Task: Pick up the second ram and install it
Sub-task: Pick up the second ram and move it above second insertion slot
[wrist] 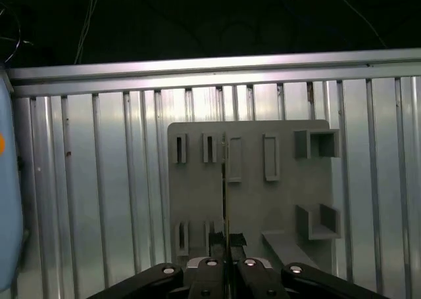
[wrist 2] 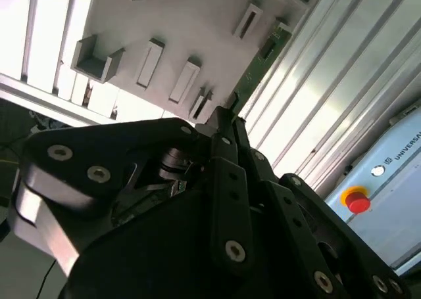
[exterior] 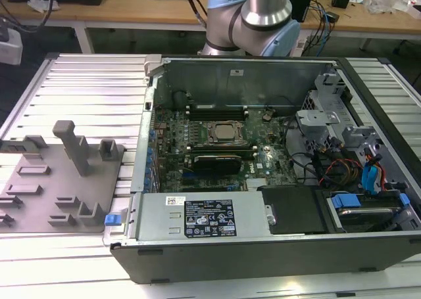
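In both wrist views the black gripper (wrist: 227,243) (wrist 2: 225,118) is nearest to the camera. Its two fingers are pressed together on the ram (wrist: 224,174) (wrist 2: 262,54). The ram is a thin green stick that reaches out from the fingertips. In the first wrist view it is seen on its edge, as one narrow dark line.

Behind the ram lies the grey holder (wrist: 263,207) (wrist 2: 197,29), a flat plate with raised slots and small open boxes. The line of the ram crosses the plate between two of the slots. Whether the far end of the ram touches the holder or is free of it, I cannot tell. The holder rests on the ribbed metal table (wrist: 99,181) (wrist 2: 316,89). In the second wrist view a red button (wrist 2: 357,200) sits on a pale box beyond the table.

In the exterior view the holder (exterior: 59,181) lies at the exterior view's left, just beside the open case (exterior: 237,79). Nearest in the case is the power supply (exterior: 204,213). Farther in is the socket (exterior: 225,132), with long black slots (exterior: 217,107) just beyond it. Behind the case stands the arm (exterior: 266,13), and behind that a wooden bench (exterior: 131,11).
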Robot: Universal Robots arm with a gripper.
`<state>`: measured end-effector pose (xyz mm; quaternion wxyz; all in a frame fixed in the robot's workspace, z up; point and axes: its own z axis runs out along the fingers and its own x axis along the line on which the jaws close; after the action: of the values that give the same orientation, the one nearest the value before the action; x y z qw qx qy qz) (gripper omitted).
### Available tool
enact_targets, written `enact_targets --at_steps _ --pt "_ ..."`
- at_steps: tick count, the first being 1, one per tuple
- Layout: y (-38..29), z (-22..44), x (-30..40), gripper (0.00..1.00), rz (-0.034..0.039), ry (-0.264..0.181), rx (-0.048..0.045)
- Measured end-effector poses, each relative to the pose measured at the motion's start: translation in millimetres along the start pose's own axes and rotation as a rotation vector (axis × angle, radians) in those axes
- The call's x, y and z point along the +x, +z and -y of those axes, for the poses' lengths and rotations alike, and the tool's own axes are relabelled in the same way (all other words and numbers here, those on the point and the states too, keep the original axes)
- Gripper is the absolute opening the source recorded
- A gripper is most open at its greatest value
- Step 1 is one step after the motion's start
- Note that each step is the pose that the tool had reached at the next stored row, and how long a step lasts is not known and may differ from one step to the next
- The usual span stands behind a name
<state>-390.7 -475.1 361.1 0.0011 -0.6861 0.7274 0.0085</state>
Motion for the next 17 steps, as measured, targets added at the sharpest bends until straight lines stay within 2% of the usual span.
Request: enact_targets --at_steps 1,4,5,7,9,12,13,14,15,17 --pt "-3.3 -0.5 -9.2 0.14 0.0000 0.000 -0.0002" --pt "-5.5 -1.0 -25.2 0.14 -0.0001 0.000 -0.0007" --pt "-6.1 -1.4 -33.8 0.14 -0.0001 0.000 -0.0012" --pt "-6.1 -1.6 -42.5 0.14 -0.0002 0.000 -0.0021" --pt "-5.9 -2.2 -54.4 0.14 0.0020 0.000 -0.0038" --pt "-5.7 -2.6 -64.9 0.14 0.0053 0.000 -0.0054" --pt "-5.8 -3.0 -72.2 0.14 0.0055 0.000 -0.0061" --pt "-6.6 -3.4 -80.0 0.14 0.0056 -0.001 -0.0061" --pt "-8.1 -3.6 -84.9 0.14 0.0056 -0.001 -0.0061" --pt "-13.2 -4.0 -90.3 0.14 0.0055 -0.001 -0.0062"
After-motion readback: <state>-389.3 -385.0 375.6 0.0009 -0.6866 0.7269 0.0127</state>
